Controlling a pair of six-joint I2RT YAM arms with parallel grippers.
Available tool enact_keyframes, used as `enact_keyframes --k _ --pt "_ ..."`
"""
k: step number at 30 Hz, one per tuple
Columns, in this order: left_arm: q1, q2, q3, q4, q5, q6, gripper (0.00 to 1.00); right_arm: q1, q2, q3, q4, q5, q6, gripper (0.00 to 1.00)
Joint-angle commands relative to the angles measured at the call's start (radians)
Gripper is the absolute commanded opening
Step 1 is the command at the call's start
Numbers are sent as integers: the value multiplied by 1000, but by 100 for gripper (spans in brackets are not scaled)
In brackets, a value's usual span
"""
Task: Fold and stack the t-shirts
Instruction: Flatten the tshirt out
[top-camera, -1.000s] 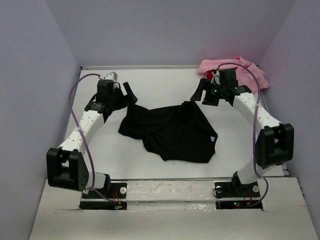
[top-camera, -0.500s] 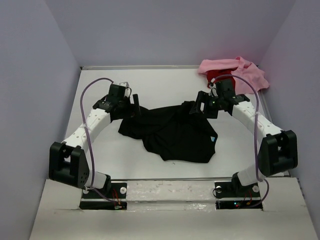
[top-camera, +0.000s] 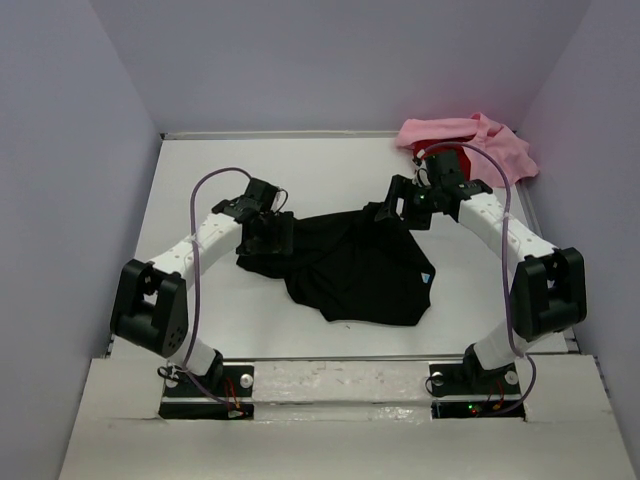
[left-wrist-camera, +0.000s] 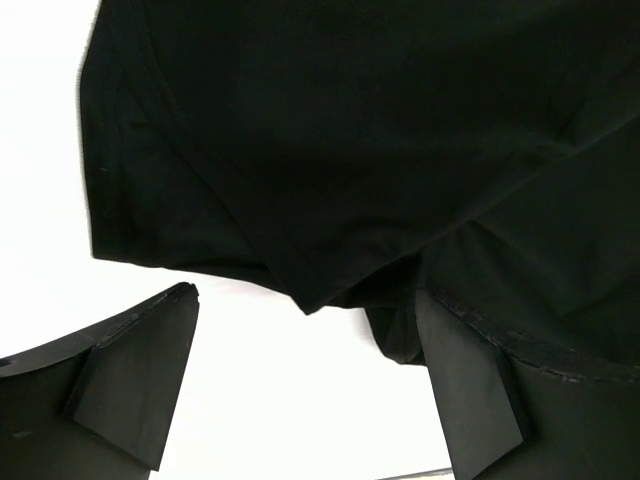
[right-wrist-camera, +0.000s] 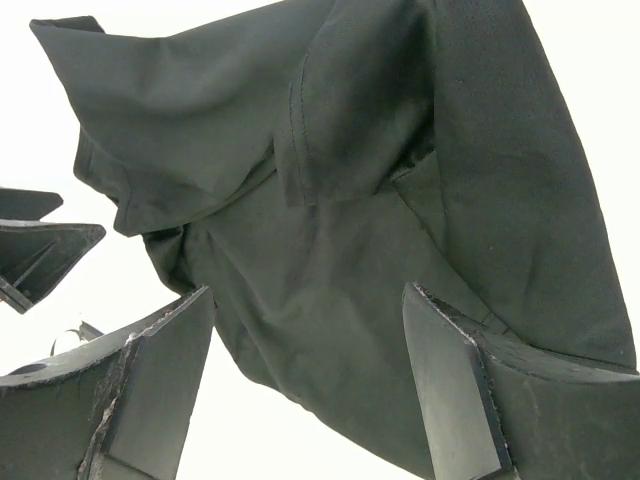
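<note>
A crumpled black t-shirt (top-camera: 345, 262) lies mid-table, its small light neck label (top-camera: 427, 277) at the right edge. My left gripper (top-camera: 268, 236) is at its left edge, open; in the left wrist view the black t-shirt (left-wrist-camera: 350, 130) ends just ahead of the left gripper (left-wrist-camera: 305, 385), with bare table between the fingers. My right gripper (top-camera: 391, 212) hangs open over the shirt's back right corner; the right wrist view shows black cloth (right-wrist-camera: 330, 200) spanning the right gripper (right-wrist-camera: 305, 390). A pink t-shirt (top-camera: 480, 142) lies bunched at the back right, a red one (top-camera: 420, 150) peeking from under it.
Lilac walls close in the white table (top-camera: 200, 300) on the left, back and right. The pink and red pile sits against the right wall, right behind my right arm's forearm (top-camera: 495, 215). Both arm bases (top-camera: 205, 385) stand at the near edge.
My left arm has swung inward and down toward the black shirt, from the back left to its left edge; the right has hardly moved, staying over its back right corner.
</note>
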Motion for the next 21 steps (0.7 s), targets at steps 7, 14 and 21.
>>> enact_keyframes --k 7,14,21 --pt "15 -62 -111 95 230 -116 99 8 -11 30 13 17 1 80" --pt "55 -103 -177 141 258 -155 99 8 -28 13 13 15 2 80" --pt "75 -101 -201 174 284 -160 95 8 -28 7 9 10 -4 80"
